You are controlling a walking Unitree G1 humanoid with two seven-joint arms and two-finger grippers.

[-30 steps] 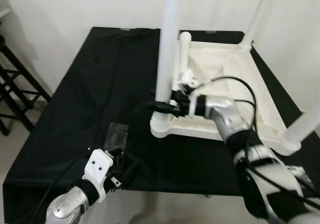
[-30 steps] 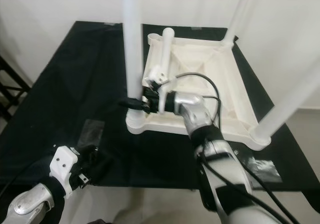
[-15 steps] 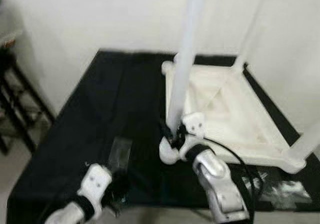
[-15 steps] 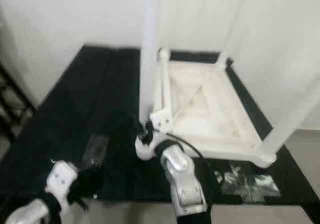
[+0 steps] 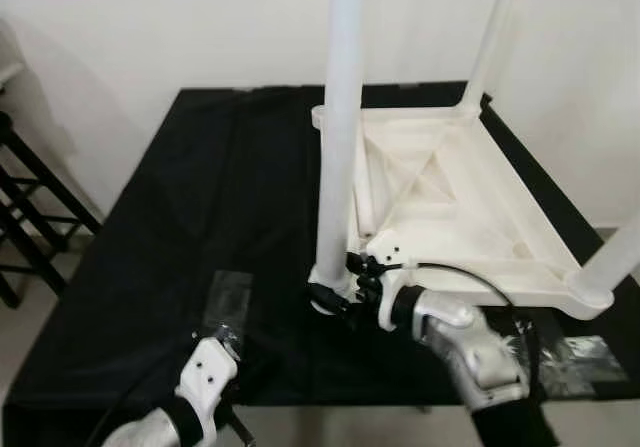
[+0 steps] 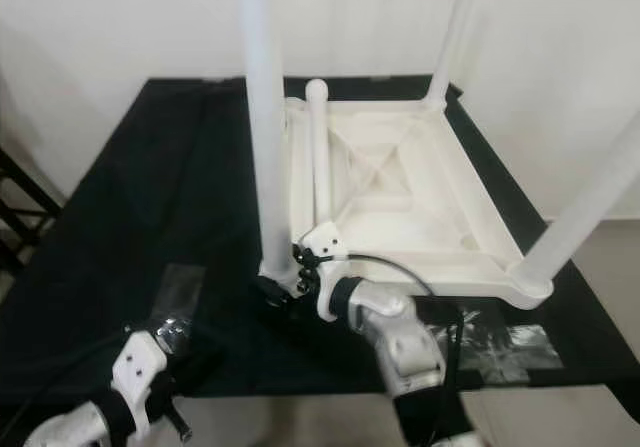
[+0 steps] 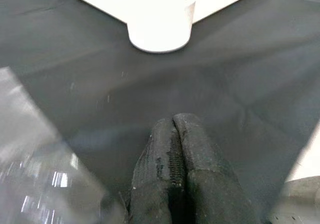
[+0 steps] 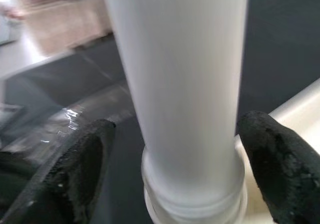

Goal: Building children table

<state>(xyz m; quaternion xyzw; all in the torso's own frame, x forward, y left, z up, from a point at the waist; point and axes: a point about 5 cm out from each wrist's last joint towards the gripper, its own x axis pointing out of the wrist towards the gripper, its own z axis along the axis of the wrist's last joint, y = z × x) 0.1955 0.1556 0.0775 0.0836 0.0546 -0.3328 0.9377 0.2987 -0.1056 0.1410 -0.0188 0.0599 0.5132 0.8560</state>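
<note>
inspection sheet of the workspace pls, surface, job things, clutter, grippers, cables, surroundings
surface: black cloth-covered table, creased.
job's things: white children's table top lying upside down on the cloth; three white legs stand up from its corners, the near-left leg seated in its corner socket; a fourth leg lies loose inside the frame.
clutter: clear tape patches on the cloth, one near the left arm, one at the near right edge.
grippers: right gripper open, one finger each side of the near-left leg's base, not touching; left gripper shut, empty, over the cloth.
cables: black cable looping along the right wrist.
surroundings: white wall behind; black rack at left.
</note>
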